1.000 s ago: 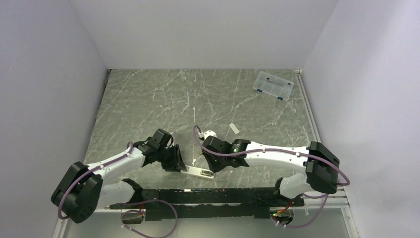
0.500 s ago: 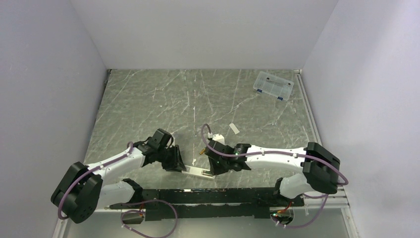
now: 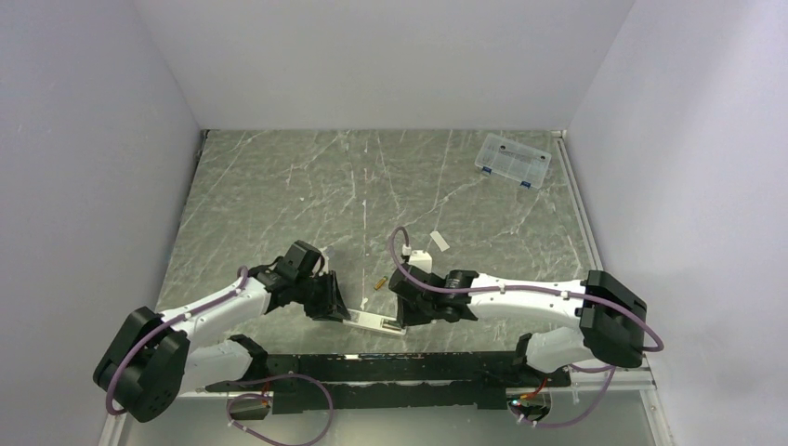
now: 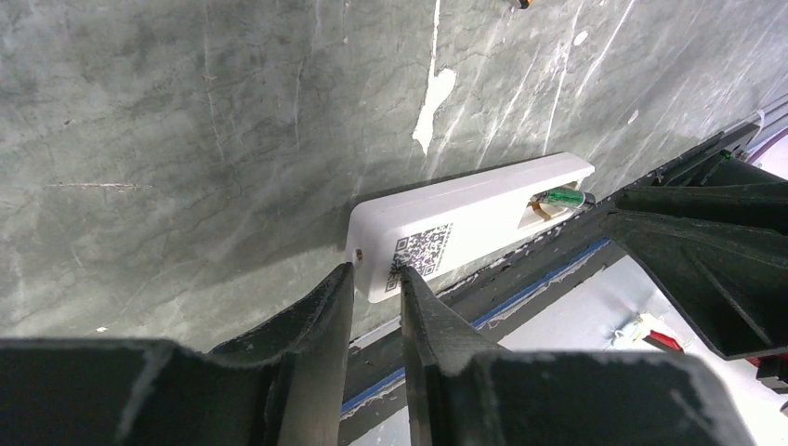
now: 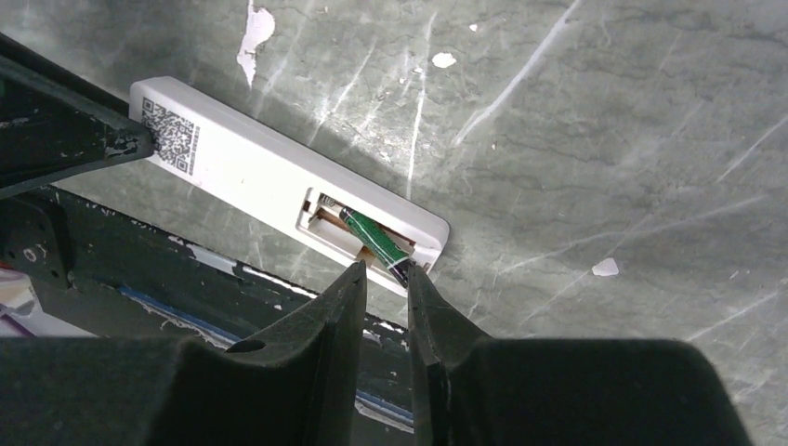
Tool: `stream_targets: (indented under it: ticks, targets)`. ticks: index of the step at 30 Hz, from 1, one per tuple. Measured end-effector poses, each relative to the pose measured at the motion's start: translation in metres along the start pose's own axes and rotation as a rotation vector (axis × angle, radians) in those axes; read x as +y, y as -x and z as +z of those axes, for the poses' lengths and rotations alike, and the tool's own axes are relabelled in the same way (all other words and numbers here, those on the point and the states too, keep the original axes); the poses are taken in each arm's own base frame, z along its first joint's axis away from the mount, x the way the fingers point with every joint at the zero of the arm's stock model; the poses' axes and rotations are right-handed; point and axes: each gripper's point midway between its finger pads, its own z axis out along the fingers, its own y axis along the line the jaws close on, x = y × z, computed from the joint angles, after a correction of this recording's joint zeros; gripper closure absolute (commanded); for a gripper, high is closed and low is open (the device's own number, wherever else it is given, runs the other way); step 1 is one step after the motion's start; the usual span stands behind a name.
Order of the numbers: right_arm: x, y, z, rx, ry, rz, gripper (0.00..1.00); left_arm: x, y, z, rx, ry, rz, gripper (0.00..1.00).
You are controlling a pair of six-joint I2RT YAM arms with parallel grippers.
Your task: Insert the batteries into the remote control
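Observation:
The white remote control lies recess-up near the table's front edge. The dark green battery sits tilted in its recess, its dark end poking over the remote's end wall. It also shows in the left wrist view. My right gripper is narrowly open at that end, and the battery's tip touches one fingertip. My left gripper is narrowly open, with its tips resting on the remote's other end by the QR label. The gold battery lies loose on the table behind the remote.
A small flat white cover piece lies behind the right wrist. A clear compartment box stands at the back right. The black rail runs just in front of the remote.
My right wrist has turned, and the gold battery now shows in full. The left arm and the remote have not moved.

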Motion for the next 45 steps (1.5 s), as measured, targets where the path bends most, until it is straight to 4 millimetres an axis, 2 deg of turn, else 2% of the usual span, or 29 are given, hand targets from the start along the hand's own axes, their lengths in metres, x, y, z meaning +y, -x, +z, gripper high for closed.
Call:
stream_targets:
  ticks: [11, 39, 45]
  targets:
    - [-0.013, -0.011, -0.001, 0.025, -0.04, 0.072, 0.75, -0.002, 0.0, 0.0, -0.002, -0.011, 0.004, 0.7]
    - [-0.006, -0.016, 0.001, 0.042, 0.0, 0.135, 0.81, -0.002, -0.004, 0.001, -0.002, -0.023, 0.005, 0.71]
    - [-0.006, -0.016, 0.001, 0.043, -0.002, 0.135, 0.82, -0.002, -0.004, 0.001, -0.003, -0.024, 0.006, 0.65]
